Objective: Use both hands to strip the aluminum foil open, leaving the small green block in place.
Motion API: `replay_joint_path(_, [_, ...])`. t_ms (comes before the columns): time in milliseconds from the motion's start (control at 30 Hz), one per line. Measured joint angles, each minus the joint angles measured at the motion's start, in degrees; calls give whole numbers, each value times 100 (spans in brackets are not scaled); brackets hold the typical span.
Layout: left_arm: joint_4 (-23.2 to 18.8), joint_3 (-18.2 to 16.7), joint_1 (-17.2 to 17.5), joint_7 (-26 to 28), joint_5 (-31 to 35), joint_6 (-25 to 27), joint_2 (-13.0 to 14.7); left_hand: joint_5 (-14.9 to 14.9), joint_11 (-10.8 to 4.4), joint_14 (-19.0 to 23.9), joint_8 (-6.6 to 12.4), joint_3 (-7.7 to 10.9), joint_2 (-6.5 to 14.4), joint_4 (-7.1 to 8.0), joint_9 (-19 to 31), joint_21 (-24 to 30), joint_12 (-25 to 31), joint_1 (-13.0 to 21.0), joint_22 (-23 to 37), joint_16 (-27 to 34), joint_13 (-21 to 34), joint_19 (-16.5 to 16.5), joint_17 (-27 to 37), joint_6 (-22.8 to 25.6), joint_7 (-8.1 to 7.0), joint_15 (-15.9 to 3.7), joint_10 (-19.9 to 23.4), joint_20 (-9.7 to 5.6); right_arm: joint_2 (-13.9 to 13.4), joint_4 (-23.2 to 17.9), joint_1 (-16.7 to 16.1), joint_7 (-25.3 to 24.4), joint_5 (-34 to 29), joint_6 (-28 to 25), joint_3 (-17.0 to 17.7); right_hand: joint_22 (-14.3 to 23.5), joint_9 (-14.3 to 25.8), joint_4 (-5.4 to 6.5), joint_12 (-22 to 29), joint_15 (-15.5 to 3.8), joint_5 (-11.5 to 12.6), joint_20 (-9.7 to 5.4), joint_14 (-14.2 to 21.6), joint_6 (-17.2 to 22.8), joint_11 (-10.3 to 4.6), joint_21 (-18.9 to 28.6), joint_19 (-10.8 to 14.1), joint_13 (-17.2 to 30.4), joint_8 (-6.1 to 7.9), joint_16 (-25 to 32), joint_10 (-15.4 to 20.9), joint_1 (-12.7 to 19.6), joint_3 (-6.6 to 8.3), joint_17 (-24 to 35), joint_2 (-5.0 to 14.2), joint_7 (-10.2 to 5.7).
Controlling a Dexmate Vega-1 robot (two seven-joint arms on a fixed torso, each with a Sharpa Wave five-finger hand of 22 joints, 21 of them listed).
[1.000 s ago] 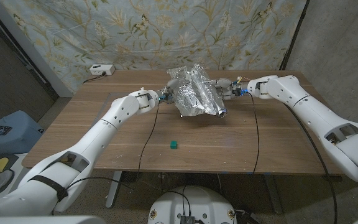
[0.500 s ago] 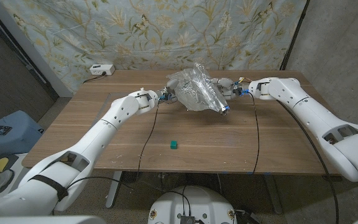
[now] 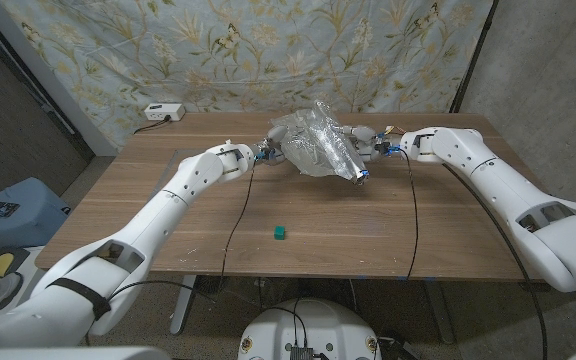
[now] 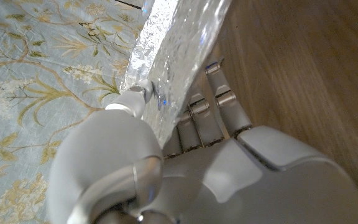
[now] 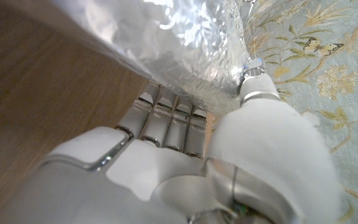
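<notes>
Counter [image 3: 168, 200] is carrying the job; foil [image 3: 320, 148] is hanging crumpled above its far side — left hand [image 3: 265, 151] and right hand [image 3: 368, 143] are pinching opposite edges in their fingers [image 4: 225, 102], likely to spread it. Green block [image 3: 280, 233] is sitting exposed near the front edge — well apart.

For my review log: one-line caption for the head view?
Both robot hands, left and right, grip crumpled aluminum foil; small green block sits apart.

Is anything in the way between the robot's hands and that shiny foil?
Nothing visible: the left hand and right hand each already grip the aluminum foil from opposite sides. The small green block sits apart, nearer the robot.
</notes>
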Motion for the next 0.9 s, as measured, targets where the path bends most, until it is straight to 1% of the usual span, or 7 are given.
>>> replay_joint_path(167, [29, 7, -23, -27, 14, 13, -12, 0, 0, 0, 4, 15, 0, 15, 30, 6, 0, 0, 0, 0, 26, 0, 0, -8, -8, 0, 0, 0, 27, 69, -21, 37, 75, -17, 41, 0, -1, 0, 0, 19, 0, 93, -58, -31, 14, 0, 31, 0, -3, -44, -45, -14, 0, 0, 27, 11])
replay_joint_path(367, [47, 10, -36, -34, 20, 27, -23, 0, 2, 0, 48, 15, 0, 15, 58, 44, 0, 0, 0, 0, 26, 0, 27, -9, -9, 0, 2, 0, 48, 122, -41, 99, 150, -19, 71, 0, 3, 0, 0, 50, -1, 102, -89, -73, 44, 0, 22, 28, -18, -44, -76, -29, 0, -7, 41, 12])
replay_joint_path(433, [50, 13, -39, -36, 26, 40, -25, 0, 2, 0, 49, 15, 0, 15, 67, 44, 0, 0, 0, 0, 26, 0, 27, -9, -9, 0, 2, 0, 57, 149, -57, 127, 176, -19, 93, -1, 4, 1, 1, 38, -1, 110, -102, -93, 47, 0, 13, 31, -22, -44, -139, -31, -32, 2, 45, 30])
replay_joint_path(467, [50, 15, -41, -36, 29, 43, -27, 0, 2, 0, 49, 15, 0, 15, 70, 44, 0, 0, 0, 0, 26, 0, 27, -9, -9, 0, 3, 1, 58, 157, -62, 140, 187, -16, 97, -1, 4, 9, 0, 39, -2, 123, -100, -115, 56, 0, 0, 31, -29, -44, -148, 41, -40, 7, 122, 33])
replay_joint_path(700, [48, 32, -46, -30, 45, 66, -42, 0, 3, -1, 50, 15, 0, 15, 108, 44, 0, 0, -1, 0, 26, 0, 53, -18, -18, 1, 3, 1, 57, 204, -122, 256, 246, 55, 139, -1, 7, -7, -48, 47, -5, 165, -182, -269, 96, -33, -42, 52, -50, -91, -251, 94, -86, 9, 175, 44])
replay_joint_path(800, [36, 37, -46, -15, 49, 82, -44, 0, 3, 12, 50, 14, 0, 15, 115, 86, 0, 0, -1, 0, 26, 0, 53, -18, -19, -12, 4, 1, 55, 229, -148, 305, 261, 86, 152, -1, 31, 16, -80, 46, -5, 206, -237, -336, 117, -34, -83, 65, -50, -92, -332, 109, -110, 9, 190, 71])
replay_joint_path(900, [-16, 49, -46, 22, 56, 107, -45, 0, 3, 11, 86, 39, 0, -10, 116, 89, 0, 0, -6, -40, 53, 1, 53, -19, -19, -11, 4, 1, 53, 251, -167, 399, 286, 153, 163, -1, 42, 26, -89, 51, -5, 244, -294, -429, 132, -66, -122, 78, -90, -130, -399, 107, -151, 9, 189, 82])
